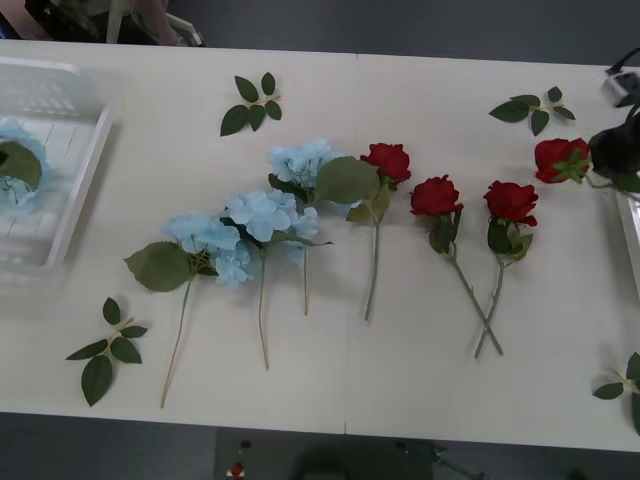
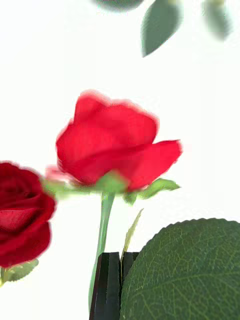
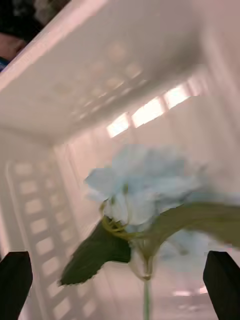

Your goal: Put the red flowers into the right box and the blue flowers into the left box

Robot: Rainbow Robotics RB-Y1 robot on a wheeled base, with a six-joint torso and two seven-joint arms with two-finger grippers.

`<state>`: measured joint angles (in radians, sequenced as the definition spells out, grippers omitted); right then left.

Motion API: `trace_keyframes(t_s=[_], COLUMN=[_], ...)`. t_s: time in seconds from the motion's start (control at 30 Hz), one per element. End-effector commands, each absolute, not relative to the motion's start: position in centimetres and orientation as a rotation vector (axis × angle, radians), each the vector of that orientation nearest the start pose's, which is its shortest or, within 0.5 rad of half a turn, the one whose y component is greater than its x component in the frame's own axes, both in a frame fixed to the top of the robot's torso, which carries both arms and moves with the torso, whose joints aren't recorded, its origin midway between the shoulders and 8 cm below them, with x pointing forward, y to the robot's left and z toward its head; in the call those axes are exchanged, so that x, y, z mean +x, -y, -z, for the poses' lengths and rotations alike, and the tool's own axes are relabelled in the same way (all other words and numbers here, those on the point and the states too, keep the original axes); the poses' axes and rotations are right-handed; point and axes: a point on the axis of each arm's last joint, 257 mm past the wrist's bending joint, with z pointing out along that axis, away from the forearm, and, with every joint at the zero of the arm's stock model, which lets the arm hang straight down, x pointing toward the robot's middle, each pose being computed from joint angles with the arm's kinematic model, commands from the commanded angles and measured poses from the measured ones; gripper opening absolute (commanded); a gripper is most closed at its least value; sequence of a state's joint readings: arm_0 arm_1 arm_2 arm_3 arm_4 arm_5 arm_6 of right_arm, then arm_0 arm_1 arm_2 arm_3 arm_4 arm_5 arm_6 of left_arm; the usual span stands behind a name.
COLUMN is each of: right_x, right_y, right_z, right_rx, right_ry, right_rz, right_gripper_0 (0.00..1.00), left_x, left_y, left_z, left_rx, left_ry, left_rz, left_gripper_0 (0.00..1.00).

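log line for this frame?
right gripper: shut on red rose leaf | left gripper: open, blue flower in left box

Four red flowers (image 1: pixel 436 196) were counted: three on the tabletop (image 1: pixel 400 360) and one at the right edge. Four blue flowers (image 1: pixel 262 214) showed: three on the tabletop, one in the left box (image 1: pixel 75 190). Four loose leaf sprigs (image 1: pixel 252 104) lay about.

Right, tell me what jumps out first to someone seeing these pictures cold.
A row of three pale blue flowers and three red roses lies across the middle of the white table. At the far right edge, the right gripper is shut on a fourth red rose by a leaf. At the far left, the left gripper is open over a blue flower inside the left box.
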<state>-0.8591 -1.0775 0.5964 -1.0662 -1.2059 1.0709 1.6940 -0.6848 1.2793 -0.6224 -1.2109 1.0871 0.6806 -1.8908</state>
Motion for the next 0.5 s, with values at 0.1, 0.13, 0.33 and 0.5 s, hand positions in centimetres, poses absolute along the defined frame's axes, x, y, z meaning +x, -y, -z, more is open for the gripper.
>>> trace_keyframes(t_s=[0.1,0.13,0.33,0.5], right_x=[58.3,58.4,59.1,59.5], right_y=[52.5,53.9,59.6,63.5], right_z=[10.3,10.0,11.2,13.2], right_rx=[-0.152,-0.154,-0.057,-0.050], right_ry=[-2.441,-2.430,-2.354,-2.286], right_rz=[0.302,0.360,0.488,0.639], right_gripper_0=[0.00,0.00,0.00,0.00], left_x=[54.3,53.7,49.5,46.1], left_y=[-44.1,-42.6,-32.2,-25.6], left_z=[8.8,8.7,15.1,22.2], left_rx=[0.646,0.645,0.546,0.518], left_ry=[-2.246,-2.266,-2.485,-2.537], left_rz=[-0.150,-0.083,0.365,0.578], left_gripper_0=[1.00,1.00,1.00,1.00])
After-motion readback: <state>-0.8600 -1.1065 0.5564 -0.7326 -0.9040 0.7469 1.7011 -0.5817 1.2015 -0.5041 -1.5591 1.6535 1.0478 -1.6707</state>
